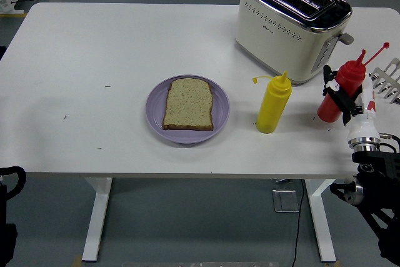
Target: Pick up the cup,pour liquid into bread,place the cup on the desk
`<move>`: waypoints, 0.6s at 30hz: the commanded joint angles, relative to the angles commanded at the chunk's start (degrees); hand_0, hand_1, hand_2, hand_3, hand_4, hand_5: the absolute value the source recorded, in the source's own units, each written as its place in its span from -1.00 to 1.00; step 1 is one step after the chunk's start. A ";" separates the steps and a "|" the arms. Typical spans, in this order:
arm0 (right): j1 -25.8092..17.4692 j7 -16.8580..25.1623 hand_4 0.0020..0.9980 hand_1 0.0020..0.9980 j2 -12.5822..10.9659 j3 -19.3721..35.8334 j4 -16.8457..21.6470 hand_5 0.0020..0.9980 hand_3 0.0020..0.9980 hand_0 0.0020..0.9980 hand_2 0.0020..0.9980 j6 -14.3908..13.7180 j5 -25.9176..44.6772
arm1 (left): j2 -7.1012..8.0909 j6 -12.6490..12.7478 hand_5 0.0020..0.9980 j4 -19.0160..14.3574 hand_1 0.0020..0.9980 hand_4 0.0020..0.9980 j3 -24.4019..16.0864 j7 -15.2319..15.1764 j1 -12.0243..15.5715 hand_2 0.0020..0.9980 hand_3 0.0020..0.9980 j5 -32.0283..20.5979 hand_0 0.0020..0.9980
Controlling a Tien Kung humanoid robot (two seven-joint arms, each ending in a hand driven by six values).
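Observation:
No cup is in view; the thing held is a red squeeze bottle (pixel 336 95) with a thin red nozzle. It is nearly upright, low over the table's right end and in front of the toaster. My right hand (pixel 347 99) comes up from the lower right, its black fingers (pixel 331 87) wrapped around the bottle's body. A slice of bread (pixel 188 104) lies flat on a purple plate (pixel 154 112) in the middle of the table, well left of the bottle. My left arm (pixel 9 179) rests at the lower left corner, below the table edge.
A yellow squeeze bottle (pixel 273 104) stands between the plate and the red bottle. A cream and chrome toaster (pixel 289 24) sits at the back right. The table's right edge (pixel 395 23) is close to my right hand.

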 joint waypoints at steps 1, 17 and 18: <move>0.10 0.14 0.39 -0.83 0.15 -0.16 -0.44 -0.35 -0.38 -0.90 -0.56 -0.06 0.24 | 0.00 0.00 1.00 0.00 0.47 0.17 0.02 0.00 0.02 0.48 0.38 0.01 0.58; 0.86 1.24 0.40 -0.80 1.29 -1.73 -4.32 -0.35 -0.36 -0.85 -0.53 -0.44 1.81 | 0.00 0.02 1.00 0.02 0.47 0.17 -0.06 -0.01 0.07 0.47 0.38 0.00 0.57; 0.97 1.27 0.40 -0.80 1.38 -1.73 -4.43 -0.35 -0.36 -0.85 -0.53 -0.43 1.82 | 0.00 0.03 1.00 0.02 0.47 0.17 -0.10 -0.01 0.06 0.47 0.38 -0.01 0.57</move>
